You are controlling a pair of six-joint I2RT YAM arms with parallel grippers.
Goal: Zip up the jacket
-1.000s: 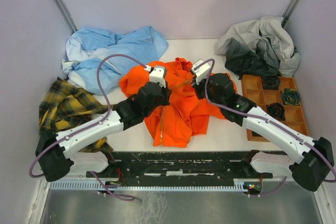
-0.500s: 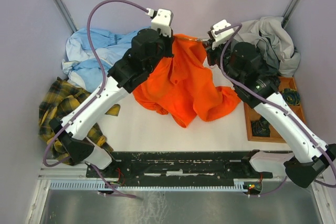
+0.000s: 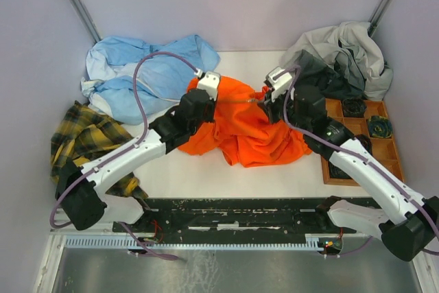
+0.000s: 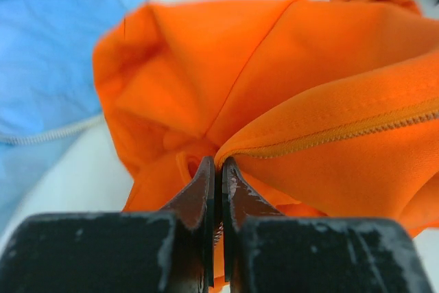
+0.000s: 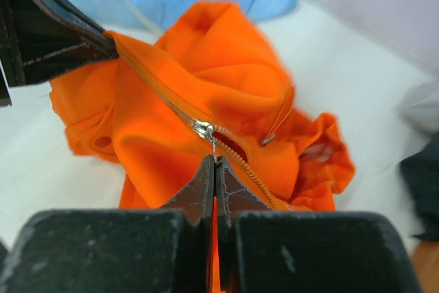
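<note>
My top external view sits high behind the rig and looks down over the whole table [image 3: 206, 176], taking in the left arm [image 3: 130, 159] and right arm [image 3: 357, 162] from far off. My left wrist view looks out along the left end effector [image 4: 219, 164], very close to the orange jacket [image 4: 309, 66], with the light blue garment [image 4: 41, 53] at its left edge. My right wrist view looks along the right end effector [image 5: 215, 160], equally close, facing the left one. All three share the jacket's zipper [image 5: 164, 95] between them.

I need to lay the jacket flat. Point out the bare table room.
Bare table lies between the jacket and the near rail, and a far strip between the blue garment and grey heap. Crowded left by the plaid shirt, right by the tray.
</note>
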